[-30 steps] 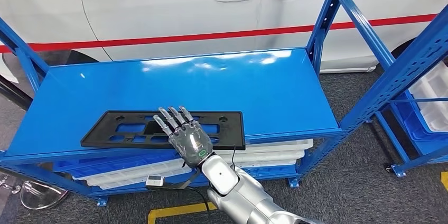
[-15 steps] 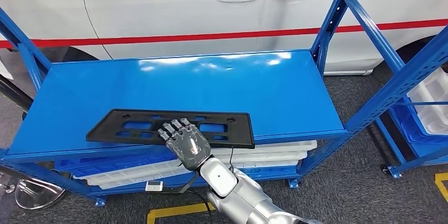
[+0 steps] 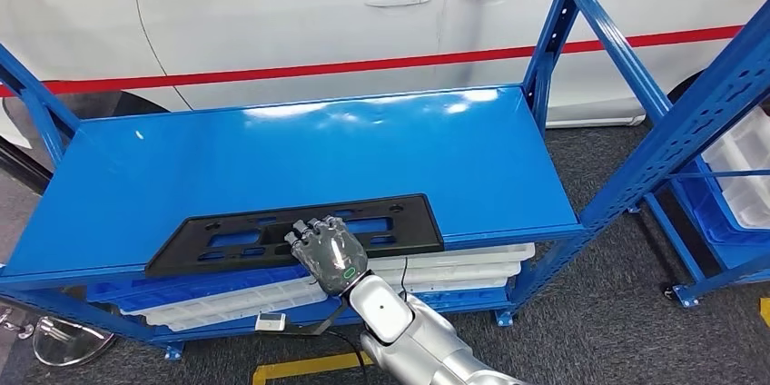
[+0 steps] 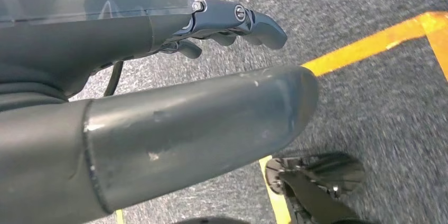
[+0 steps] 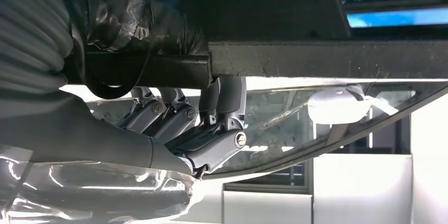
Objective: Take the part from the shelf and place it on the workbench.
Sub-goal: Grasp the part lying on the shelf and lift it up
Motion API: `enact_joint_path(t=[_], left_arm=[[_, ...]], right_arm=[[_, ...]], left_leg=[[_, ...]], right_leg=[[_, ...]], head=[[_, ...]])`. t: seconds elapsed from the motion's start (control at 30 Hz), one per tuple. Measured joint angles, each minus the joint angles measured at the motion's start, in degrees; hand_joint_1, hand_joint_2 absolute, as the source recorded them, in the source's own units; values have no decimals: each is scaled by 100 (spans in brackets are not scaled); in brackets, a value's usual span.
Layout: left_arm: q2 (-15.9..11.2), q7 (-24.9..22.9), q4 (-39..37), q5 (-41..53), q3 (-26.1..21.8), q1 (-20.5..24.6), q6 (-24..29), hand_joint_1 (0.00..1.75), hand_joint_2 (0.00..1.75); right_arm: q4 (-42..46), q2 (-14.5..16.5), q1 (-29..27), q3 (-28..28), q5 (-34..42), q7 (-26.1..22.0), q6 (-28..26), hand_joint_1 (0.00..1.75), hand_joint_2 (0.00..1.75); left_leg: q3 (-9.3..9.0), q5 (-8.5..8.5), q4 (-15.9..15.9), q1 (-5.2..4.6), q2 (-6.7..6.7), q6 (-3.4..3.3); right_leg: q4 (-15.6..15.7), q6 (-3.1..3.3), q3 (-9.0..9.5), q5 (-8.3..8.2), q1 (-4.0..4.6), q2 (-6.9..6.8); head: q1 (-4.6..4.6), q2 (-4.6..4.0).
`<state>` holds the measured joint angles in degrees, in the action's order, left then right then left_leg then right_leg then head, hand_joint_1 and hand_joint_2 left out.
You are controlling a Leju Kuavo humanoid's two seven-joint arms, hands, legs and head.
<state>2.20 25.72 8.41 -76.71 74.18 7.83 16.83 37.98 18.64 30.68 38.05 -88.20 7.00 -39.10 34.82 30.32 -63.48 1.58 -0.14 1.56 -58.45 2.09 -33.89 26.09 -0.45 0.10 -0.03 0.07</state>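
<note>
Gripping the black plate at its near long edge, the right hand sits low in the centre of the head view, fingers curled over the top face. In the right wrist view the fingers press one face of the plate and the thumb wraps the other, so the hold is a closed pinch across the edge. Plate is a long flat frame with cut-outs. Its long axis runs left to right across the picture, the right end slightly higher. It lies on the front strip of the blue shelf, its near edge overhanging the shelf lip.

Left hand hangs over grey carpet beside a yellow line; fingers loosely curled, holding nothing.
</note>
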Motion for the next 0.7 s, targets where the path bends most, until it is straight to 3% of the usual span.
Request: enact_joint_path(t=[0.07, 0.1, 0.13, 0.17, 0.23, 0.3, 0.4, 0.47, 0.57, 0.6, 0.63, 0.7], left_arm=[[2, 1, 0, -2, 1, -10, 1, 0, 0], [1, 1, 0, -2, 1, -18, 2, 0, 0], [1, 0, 0, -2, 2, -26, 5, 0, 0], [1, -1, 0, -2, 2, -31, 10, 0, 0], [1, -2, 0, -1, 3, -29, 23, 0, 0], [1, -2, 0, -4, 4, -20, 37, 0, 0], [2, -1, 0, -20, 5, -28, 51, 0, 0], [6, 7, 0, -44, 5, -28, 56, 0, 0], [4, 32, -1, -114, 7, -39, 73, 0, 0], [3, 41, -2, -144, 6, -49, 77, 0, 0], [1, 49, -2, -174, 6, -59, 78, 0, 0], [2, 62, -2, -214, 5, -67, 79, 0, 0]], right_arm=[[12, -19, -51, -15, -5, -9, 0, 175, 175], [20, -32, -77, -23, -7, -19, 0, 175, 175], [34, -45, -98, -31, -10, -30, 0, 175, 175], [57, -57, -114, -41, -13, -43, 0, 175, 175], [113, -73, -138, -76, -13, -71, 0, 175, 175], [169, -83, -165, -127, 11, -115, 0, 175, 175], [271, -93, -206, -210, 69, -223, 0, 175, 175], [364, -103, -232, -284, 135, -354, 0, 175, 175], [609, -125, -340, -462, 353, -814, 0, 175, 175], [729, -128, -392, -554, 456, -1044, 0, 175, 175], [868, -128, -440, -662, 567, -1287, 0, 175, 175], [1141, -119, -504, -864, 743, -1640, 0, 175, 175]], left_leg=[[346, 333, -748, 0, 0, 19], [458, 390, -987, 0, 0, 24], [472, 329, -1013, 0, 0, 20], [373, 163, -801, -1, 0, 9], [0, -212, -27, -12, -1, -33], [-234, -346, 466, -39, -7, -82], [-260, -363, 564, -44, -8, -161], [-280, -412, 625, -11, 11, -243], [-273, -436, 648, -7, 33, -301], [-269, -434, 644, -9, 33, -301], [-270, -431, 639, -9, 30, -298], [-282, -417, 626, -4, 16, -280]], right_leg=[[-5, 30, -6, 7, 20, -9], [-11, 38, -6, 12, 32, -10], [-19, 43, -3, 17, 40, -8], [-28, 43, 4, 25, 43, -4], [-47, 22, 20, 45, 55, 5], [-62, -24, 14, 53, 71, 12], [-44, -108, 4, 31, 75, 21], [-217, -168, -69, 171, 72, 21], [-1214, -231, -536, 697, 26, 17], [-1508, -245, -680, 788, 9, 16], [-1608, -255, -736, 760, -7, 15], [-1167, -254, -530, 421, -31, 9]], head=[[0, 1], [0, 1], [0, 1], [0, 1], [1, 0], [1, 0], [1, 0], [2, 0], [2, 1], [2, 1], [2, 0], [3, 0]])
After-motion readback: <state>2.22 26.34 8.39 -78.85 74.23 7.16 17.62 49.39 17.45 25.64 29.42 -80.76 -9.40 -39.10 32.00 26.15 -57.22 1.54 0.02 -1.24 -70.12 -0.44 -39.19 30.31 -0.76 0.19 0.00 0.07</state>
